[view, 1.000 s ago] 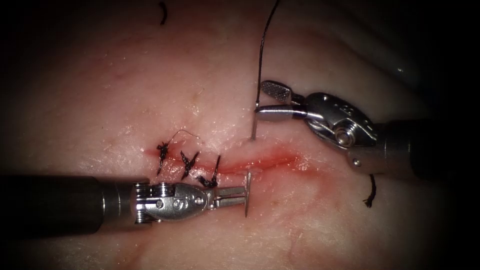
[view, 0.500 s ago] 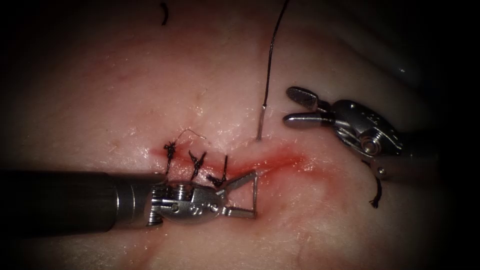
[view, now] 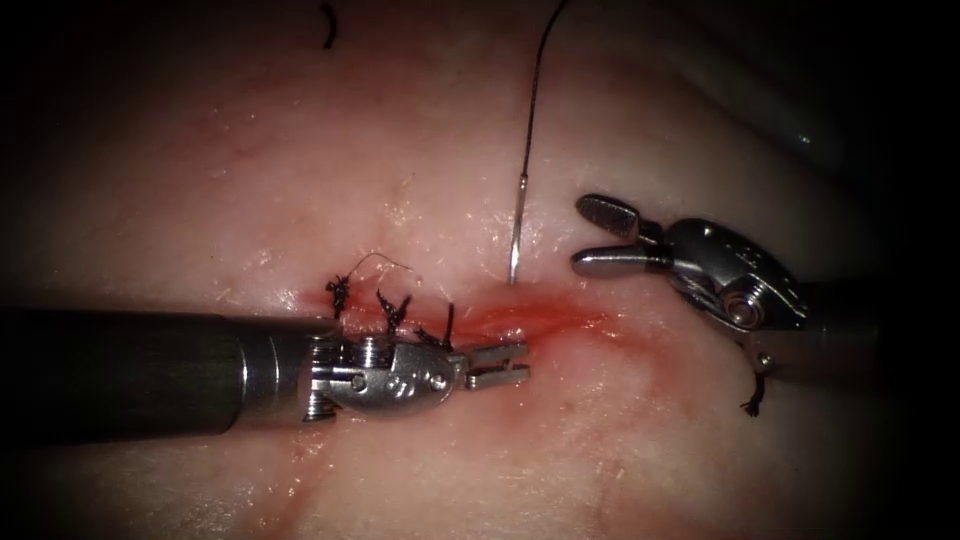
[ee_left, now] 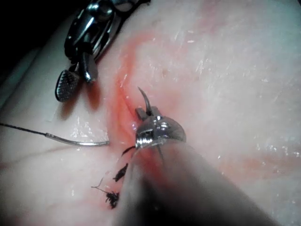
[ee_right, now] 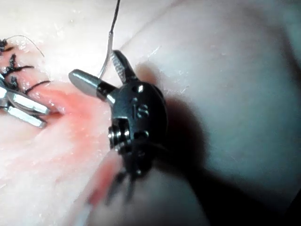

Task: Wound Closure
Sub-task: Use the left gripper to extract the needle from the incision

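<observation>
Above the cut [view: 540, 322], the needle [view: 517, 232] stands in the tissue [view: 300, 180] unheld — thread [view: 537, 70] trailing upward. The right tool [view: 585, 236] gapes empty beside it; the left tool [view: 518, 362] grips the needle's emerging tip.

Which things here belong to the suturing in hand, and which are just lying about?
In hand: needle, through the tissue under the cut, tip out beside the left tool (grip unclear); thread trailing from it; right tool, open, holding nothing.
Lying about: cut ends of thread; red fluid; three finished stitches.
</observation>
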